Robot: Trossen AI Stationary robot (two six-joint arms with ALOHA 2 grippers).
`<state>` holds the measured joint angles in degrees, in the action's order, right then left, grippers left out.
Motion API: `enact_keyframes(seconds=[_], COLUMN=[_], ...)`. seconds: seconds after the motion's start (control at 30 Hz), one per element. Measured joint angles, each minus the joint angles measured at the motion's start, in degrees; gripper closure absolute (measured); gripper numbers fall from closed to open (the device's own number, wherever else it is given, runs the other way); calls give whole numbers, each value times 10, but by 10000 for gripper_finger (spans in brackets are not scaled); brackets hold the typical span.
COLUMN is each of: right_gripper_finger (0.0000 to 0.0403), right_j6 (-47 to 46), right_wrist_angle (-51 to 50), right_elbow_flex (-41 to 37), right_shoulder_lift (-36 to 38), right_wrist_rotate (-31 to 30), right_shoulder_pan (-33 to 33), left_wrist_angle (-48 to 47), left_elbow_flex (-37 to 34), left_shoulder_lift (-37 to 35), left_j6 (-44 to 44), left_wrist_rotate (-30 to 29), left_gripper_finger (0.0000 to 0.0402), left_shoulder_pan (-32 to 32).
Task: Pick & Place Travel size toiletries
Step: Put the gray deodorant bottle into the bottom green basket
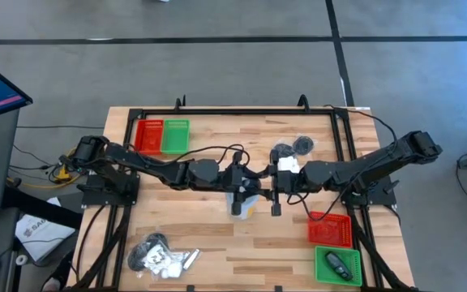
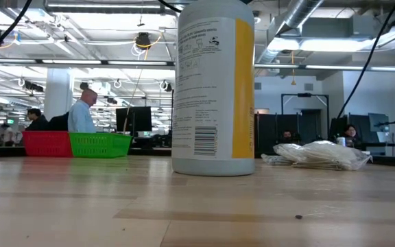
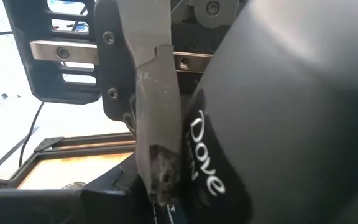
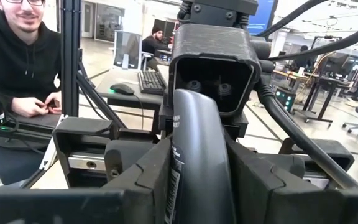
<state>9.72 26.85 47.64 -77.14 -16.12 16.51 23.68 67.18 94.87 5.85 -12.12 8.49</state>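
Note:
A dark grey Dove toiletry (image 3: 278,118) (image 4: 201,162) hangs in the air over the middle of the table, between my two grippers, which face each other. My left gripper (image 1: 246,188) and my right gripper (image 1: 272,188) are both shut on it. Two heaps of toiletries lie on the table, one at the far side (image 1: 294,148) and one at the near left (image 1: 162,256). In the low view the white sachets (image 2: 321,154) rest flat on the wood. A dark item (image 1: 339,264) lies in the green tray at the near right. My left gripper has the toiletry's end that faces away from my right arm (image 4: 191,106). The item itself hides the fingers and the hold. The item is clear of the table. My right gripper pinches the toiletry's two sides (image 4: 179,180) between its fingers (image 4: 145,180), coming level from the table's right and lying along it. One grey finger (image 3: 153,124) lies flat against the side that bears the Dove name. The item is clear of the table.
A white bottle with a yellow stripe (image 2: 214,86) stands upright near the grippers. Red and green trays sit at the far left (image 1: 161,136); a red tray (image 1: 329,229) and a green one (image 1: 323,272) sit at the near right. A person (image 4: 17,56) sits beyond the table.

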Motion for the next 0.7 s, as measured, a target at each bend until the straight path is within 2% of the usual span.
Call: enact_keyframes(seconds=[0.23,0.43,0.7], right_gripper_finger=[284,286,290], right_j6=[0,-2,8], right_wrist_angle=[-1,-17,-27], right_elbow_flex=[0,-1,0], right_shoulder_lift=[0,10,15], right_wrist_rotate=[-1,-13,-15], right_shoulder_pan=[0,5,5], left_wrist_angle=[-7,-22,-22], left_elbow_flex=[0,1,2], left_shoulder_lift=[0,0,0], left_j6=[1,2,15], left_wrist_rotate=[6,-18,-24], left_gripper_finger=[221,192,227], left_shoulder_pan=[0,0,1])
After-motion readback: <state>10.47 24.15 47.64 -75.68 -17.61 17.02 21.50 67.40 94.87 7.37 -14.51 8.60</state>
